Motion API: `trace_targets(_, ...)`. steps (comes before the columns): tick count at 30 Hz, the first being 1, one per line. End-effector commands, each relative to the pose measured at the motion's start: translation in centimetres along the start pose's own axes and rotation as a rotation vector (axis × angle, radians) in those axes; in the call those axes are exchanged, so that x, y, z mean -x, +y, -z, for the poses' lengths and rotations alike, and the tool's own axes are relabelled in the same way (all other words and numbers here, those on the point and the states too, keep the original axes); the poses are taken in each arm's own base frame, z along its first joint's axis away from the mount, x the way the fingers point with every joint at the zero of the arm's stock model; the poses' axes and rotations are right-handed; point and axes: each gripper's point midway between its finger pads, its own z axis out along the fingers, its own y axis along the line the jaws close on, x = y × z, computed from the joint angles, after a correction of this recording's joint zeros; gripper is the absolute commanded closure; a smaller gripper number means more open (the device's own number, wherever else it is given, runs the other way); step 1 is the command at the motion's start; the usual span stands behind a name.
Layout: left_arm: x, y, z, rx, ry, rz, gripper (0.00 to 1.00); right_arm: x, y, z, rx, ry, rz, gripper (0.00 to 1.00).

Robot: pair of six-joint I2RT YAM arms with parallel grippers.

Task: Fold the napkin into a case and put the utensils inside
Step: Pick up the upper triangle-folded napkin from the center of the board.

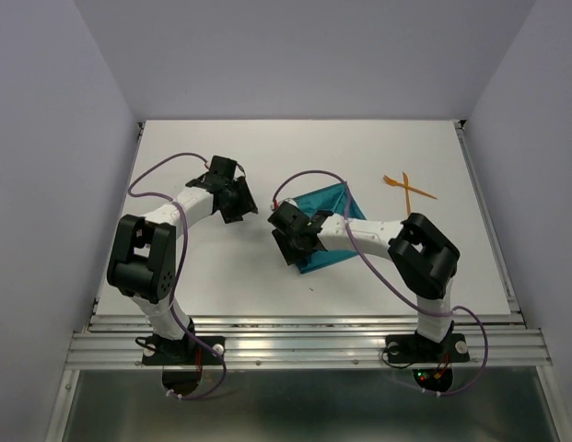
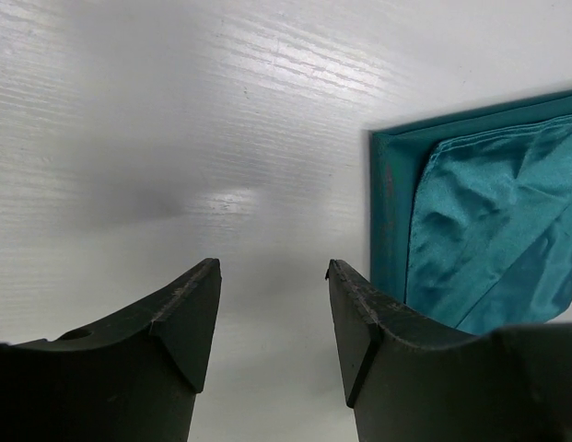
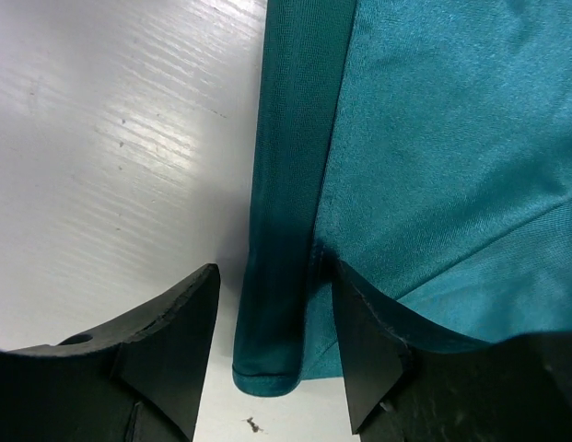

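The teal napkin [image 1: 330, 210] lies partly folded near the middle of the white table, with a doubled edge strip [image 3: 286, 230] along one side. My right gripper [image 1: 297, 241] is low over its near left corner. In the right wrist view the right gripper [image 3: 272, 272] is open, its jaws astride that strip; one fingertip [image 3: 359, 304] rests against the cloth, the other stands clear over bare table. My left gripper [image 1: 239, 204] hovers left of the napkin [image 2: 488, 239], open, with only bare table between the jaws of the left gripper [image 2: 274, 267]. The two orange utensils [image 1: 408, 187] lie crossed at the back right.
The white table [image 1: 203, 276] is walled by pale panels at the back and both sides. A metal rail [image 1: 304, 345] runs along its near edge, carrying both arm bases. A small dark speck [image 3: 253, 424] lies on the table near the napkin's corner.
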Motion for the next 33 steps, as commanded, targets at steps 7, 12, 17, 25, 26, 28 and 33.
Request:
trace_targets(7, 0.2, -2.3, 0.7, -0.121, 0.014, -0.005, 0.40, -0.2, 0.3, -1.0, -0.047, -0.017, 0.021, 0.70)
trace_targets(12, -1.3, -3.6, 0.8, -0.227, 0.063, -0.012, 0.18, 0.6, 0.4, -0.7, -0.040, -0.052, 0.012, 0.96)
trace_targets(17, -3.0, -3.6, 0.4, -0.278, 0.115, -0.017, 0.12, 1.2, 1.1, -0.1, 0.015, -0.099, 0.011, 0.99)
trace_targets(25, -4.2, -4.0, -0.6, -0.334, 0.162, -0.018, 0.12, 2.2, 1.6, 1.3, 0.071, -0.158, 0.016, 0.99)
trace_targets(26, -4.2, -4.1, -0.6, -0.343, 0.163, -0.020, 0.12, 2.3, 1.7, 1.4, 0.078, -0.162, 0.016, 0.99)
trace_targets(28, -4.4, -4.4, -0.8, -0.365, 0.174, -0.024, 0.12, 2.7, 2.0, 1.8, 0.095, -0.180, 0.012, 0.99)
trace_targets(33, -4.6, -4.7, -1.4, -0.393, 0.187, -0.034, 0.12, 3.1, 2.0, 2.3, 0.100, -0.196, 0.006, 0.99)
